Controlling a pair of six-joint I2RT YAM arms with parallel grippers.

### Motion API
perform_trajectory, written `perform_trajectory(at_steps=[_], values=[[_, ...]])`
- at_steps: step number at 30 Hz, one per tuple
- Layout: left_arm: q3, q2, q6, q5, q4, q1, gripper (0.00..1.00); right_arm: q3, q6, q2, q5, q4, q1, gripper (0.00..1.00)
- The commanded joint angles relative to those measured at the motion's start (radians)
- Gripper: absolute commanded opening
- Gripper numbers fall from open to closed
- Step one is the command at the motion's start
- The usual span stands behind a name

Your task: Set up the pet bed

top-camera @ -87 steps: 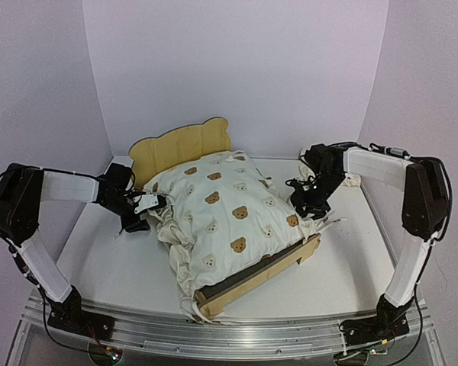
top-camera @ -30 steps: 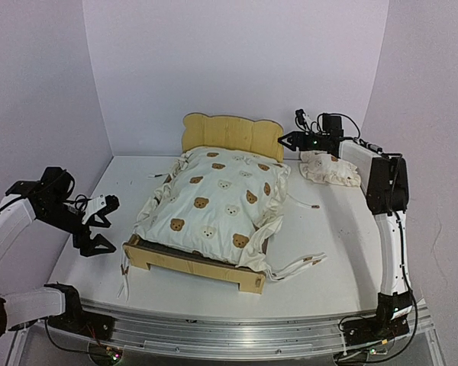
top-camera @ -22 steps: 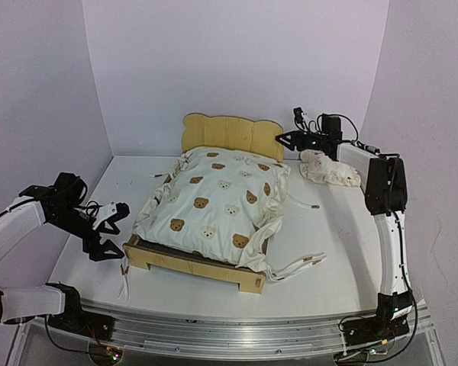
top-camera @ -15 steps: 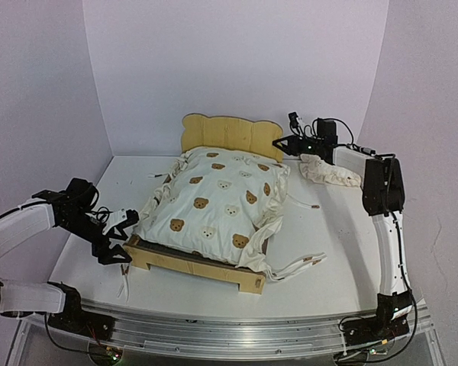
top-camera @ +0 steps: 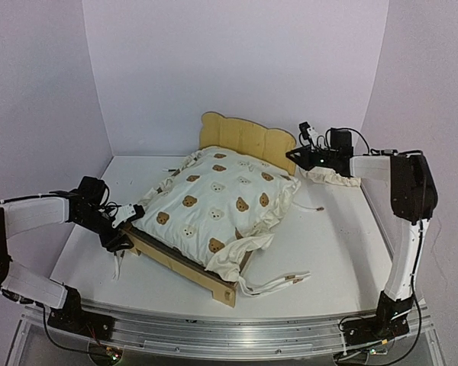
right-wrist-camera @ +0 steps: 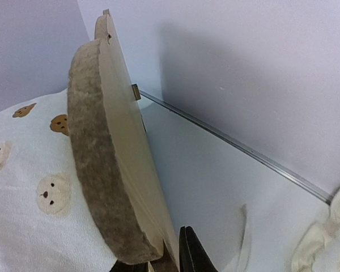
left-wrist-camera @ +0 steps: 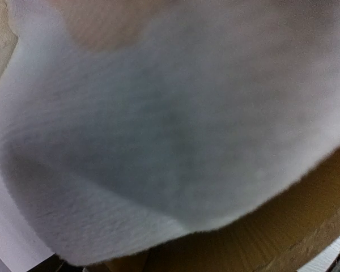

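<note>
The pet bed [top-camera: 187,267], a plywood frame with a bear-ear headboard [top-camera: 244,137], sits askew mid-table under the cream bear-print cushion [top-camera: 214,202]. My left gripper [top-camera: 122,229] is at the frame's near-left corner, its fingers spread astride it. The left wrist view shows only cushion fabric [left-wrist-camera: 158,113] pressed against the lens, with plywood [left-wrist-camera: 283,226] below; the fingers are hidden there. My right gripper [top-camera: 296,158] is at the headboard's right end. In the right wrist view the headboard [right-wrist-camera: 122,147] stands edge-on, and the gripper [right-wrist-camera: 164,263] is shut on its lower corner.
A small ruffled cream pillow [top-camera: 334,177] lies under my right forearm near the back right wall and shows in the right wrist view [right-wrist-camera: 328,238]. The cushion's tie strings [top-camera: 278,282] trail over the table at the front right. Walls close in behind and on both sides.
The bed has swung round, its headboard shifting right and its foot end left. My left gripper reached the frame's corner and opened a little. The right gripper closed on the headboard.
</note>
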Motion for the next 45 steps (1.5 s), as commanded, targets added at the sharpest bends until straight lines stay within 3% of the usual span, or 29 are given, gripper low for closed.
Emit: perform_trajectory(at_steps=[1, 5, 12, 19, 23, 32, 39, 45], values=[[0.119, 0.111, 0.016, -0.055, 0.284, -0.001, 0.72, -0.229, 0.019, -0.229, 0.148, -0.056, 0.021, 0.13], [0.217, 0.226, 0.047, -0.036, 0.373, -0.001, 0.73, -0.42, 0.056, -0.403, 0.301, -0.08, 0.057, 0.17], [0.495, 0.503, 0.097, 0.014, 0.395, -0.001, 0.73, -0.661, 0.107, -0.655, 0.61, -0.17, 0.228, 0.24], [0.755, 0.707, 0.116, 0.024, 0.388, -0.001, 0.74, -0.712, 0.3, -0.812, 0.736, -0.377, 0.331, 0.32], [0.846, 0.761, 0.093, 0.008, 0.357, -0.001, 0.75, -0.678, 0.375, -0.88, 0.756, -0.538, 0.336, 0.44], [0.72, 0.553, 0.089, 0.095, 0.204, 0.054, 0.83, -0.471, 0.367, -0.989, 0.827, -1.037, 0.336, 0.68], [0.595, 0.354, 0.02, 0.151, 0.059, 0.094, 0.85, -0.368, 0.379, -1.078, 0.872, -1.198, 0.336, 0.71], [0.546, 0.185, -0.126, 0.249, -0.082, 0.092, 0.86, -0.132, 0.309, -1.077, 0.877, -1.215, 0.336, 0.69]])
